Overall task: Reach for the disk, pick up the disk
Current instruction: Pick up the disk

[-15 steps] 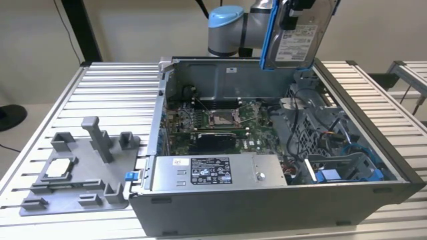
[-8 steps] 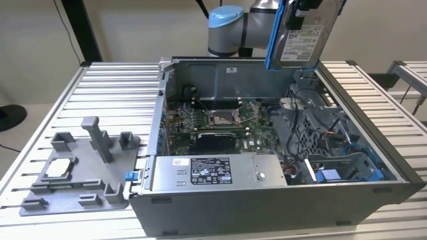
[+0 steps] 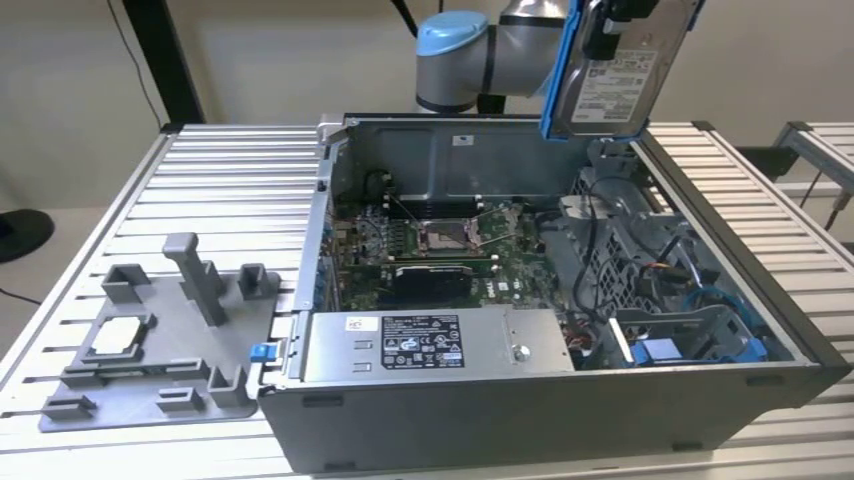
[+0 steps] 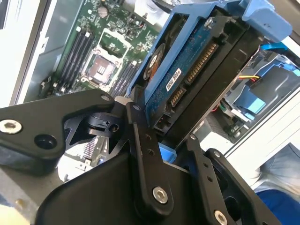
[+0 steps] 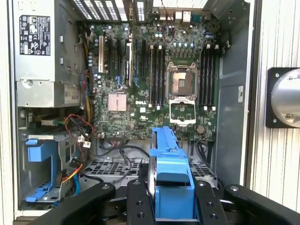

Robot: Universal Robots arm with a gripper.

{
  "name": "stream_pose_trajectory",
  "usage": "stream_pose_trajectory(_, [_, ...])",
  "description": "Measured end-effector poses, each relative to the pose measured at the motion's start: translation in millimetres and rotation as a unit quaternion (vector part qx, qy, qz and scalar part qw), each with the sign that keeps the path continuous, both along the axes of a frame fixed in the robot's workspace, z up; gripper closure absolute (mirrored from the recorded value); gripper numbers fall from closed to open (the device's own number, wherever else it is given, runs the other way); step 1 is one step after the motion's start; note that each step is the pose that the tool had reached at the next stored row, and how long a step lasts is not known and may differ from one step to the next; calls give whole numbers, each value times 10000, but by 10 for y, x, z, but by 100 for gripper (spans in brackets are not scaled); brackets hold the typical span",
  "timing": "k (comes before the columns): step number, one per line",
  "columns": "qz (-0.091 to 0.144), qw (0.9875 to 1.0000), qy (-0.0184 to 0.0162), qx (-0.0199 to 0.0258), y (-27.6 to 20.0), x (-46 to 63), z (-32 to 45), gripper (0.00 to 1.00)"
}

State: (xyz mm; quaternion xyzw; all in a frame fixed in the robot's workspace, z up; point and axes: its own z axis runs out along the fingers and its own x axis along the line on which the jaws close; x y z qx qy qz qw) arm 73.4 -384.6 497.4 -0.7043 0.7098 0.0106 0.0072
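Note:
The disk [image 3: 621, 75], a silver-grey drive with a white label in a bright blue bracket, hangs on edge above the back right corner of the open computer case. My gripper [image 3: 610, 22] is shut on it from above. In the second wrist view the disk [image 4: 197, 70] shows its blue circuit-board side and connectors, clamped between the black fingers [image 4: 140, 136] of the gripper [image 4: 166, 136]. In the first wrist view the blue bracket of the disk [image 5: 171, 173] sits between the two fingers [image 5: 138, 201] of the gripper [image 5: 171, 199], high over the motherboard.
The open computer case [image 3: 534, 410] lies on a slatted metal table [image 3: 227, 190]. Inside are the motherboard [image 3: 441, 240], a grey power supply box [image 3: 414, 345] with a sticker, and blue drive bays [image 3: 694, 340] with cables. A grey fixture [image 3: 147, 350] holding a small silver chip [image 3: 120, 335] stands at the exterior view's left.

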Motion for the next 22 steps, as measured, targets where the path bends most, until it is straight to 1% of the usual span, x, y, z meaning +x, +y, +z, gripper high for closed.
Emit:
stream_pose_trajectory(3, [-34, 10000, 0, -1, 1, 30, 1, 100])
stream_pose_trajectory(11, [-39, 10000, 0, -4, -6, 32, 0, 100])
stream_pose_trajectory(15, [-39, 10000, 0, -5, -33, 32, 1, 100])
stream_pose_trajectory(22, [-39, 10000, 1, -4, -98, 34, 0, 100])
